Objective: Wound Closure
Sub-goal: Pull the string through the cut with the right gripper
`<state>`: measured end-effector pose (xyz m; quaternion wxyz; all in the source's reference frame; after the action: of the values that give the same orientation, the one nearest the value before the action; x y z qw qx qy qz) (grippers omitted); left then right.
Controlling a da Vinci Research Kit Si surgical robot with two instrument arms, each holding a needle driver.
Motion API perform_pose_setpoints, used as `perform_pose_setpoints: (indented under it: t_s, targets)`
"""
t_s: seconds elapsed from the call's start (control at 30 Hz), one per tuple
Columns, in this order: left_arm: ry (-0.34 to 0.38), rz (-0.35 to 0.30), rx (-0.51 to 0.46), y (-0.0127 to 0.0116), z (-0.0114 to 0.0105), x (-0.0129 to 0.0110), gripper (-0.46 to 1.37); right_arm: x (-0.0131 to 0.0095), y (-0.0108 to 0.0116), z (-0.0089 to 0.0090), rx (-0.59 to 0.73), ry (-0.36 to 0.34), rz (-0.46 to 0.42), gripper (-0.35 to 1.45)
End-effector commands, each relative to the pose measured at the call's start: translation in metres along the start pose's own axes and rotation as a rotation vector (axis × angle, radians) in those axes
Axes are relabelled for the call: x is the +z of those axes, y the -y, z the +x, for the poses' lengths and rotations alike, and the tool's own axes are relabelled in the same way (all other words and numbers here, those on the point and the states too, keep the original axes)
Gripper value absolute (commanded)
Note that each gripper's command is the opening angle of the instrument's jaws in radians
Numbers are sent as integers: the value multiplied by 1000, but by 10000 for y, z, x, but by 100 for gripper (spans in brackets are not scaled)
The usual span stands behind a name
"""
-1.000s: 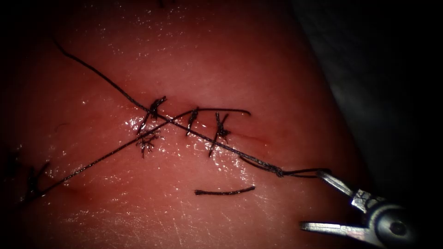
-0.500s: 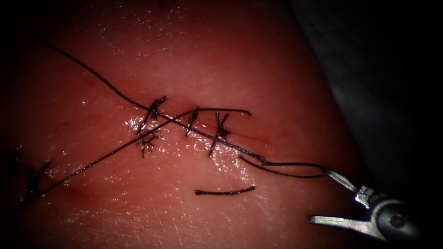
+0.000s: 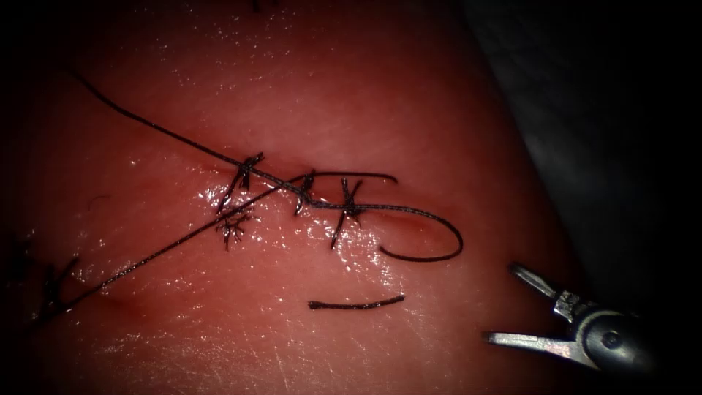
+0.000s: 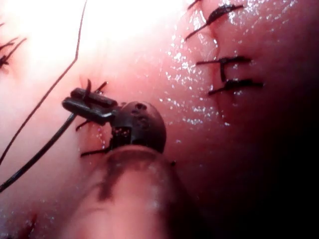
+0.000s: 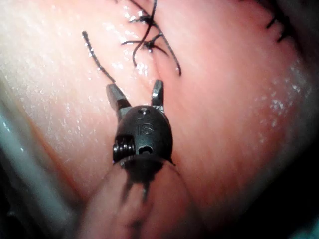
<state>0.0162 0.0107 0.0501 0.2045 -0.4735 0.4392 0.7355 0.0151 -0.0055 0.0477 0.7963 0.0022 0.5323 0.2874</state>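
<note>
The right tool [image 3: 512, 303] has let go of the thread [image 3: 428, 252], jaws apart and empty, right of the cut [image 3: 307, 192]; the freed end curls on the tissue [image 3: 365, 102]; the left tool [image 4: 75, 99] clamps thread; a cut end [image 3: 355, 303] lies nearby; re-grasping likely needs care.

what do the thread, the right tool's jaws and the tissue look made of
Thread: dark, thin, probably braided suture; its ends fray at the knots.
Right tool: bare, bright metal by its glints; jaws open, holding nothing.
Tissue: soft, pink-red, wet meat; it shines with specks of light.
Left tool: dark, likely metal too, shut on thread. No needle to judge.
</note>
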Motion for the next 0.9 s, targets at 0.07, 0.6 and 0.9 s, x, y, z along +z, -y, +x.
perform_pose_setpoints:
  t_s: [0.07, 0.6, 0.9]
  targets:
    - [12, 0, 4, 9, -6, -3, -35, 8, 0, 0, 0, 0, -2, 115]
    - [35, 15, 10, 4, -8, 0, -35, 109, 2, -39, 16, 20, 32, 107]
    - [35, 19, 8, -2, -6, 1, -35, 120, -6, -36, 76, 17, 0, 90]
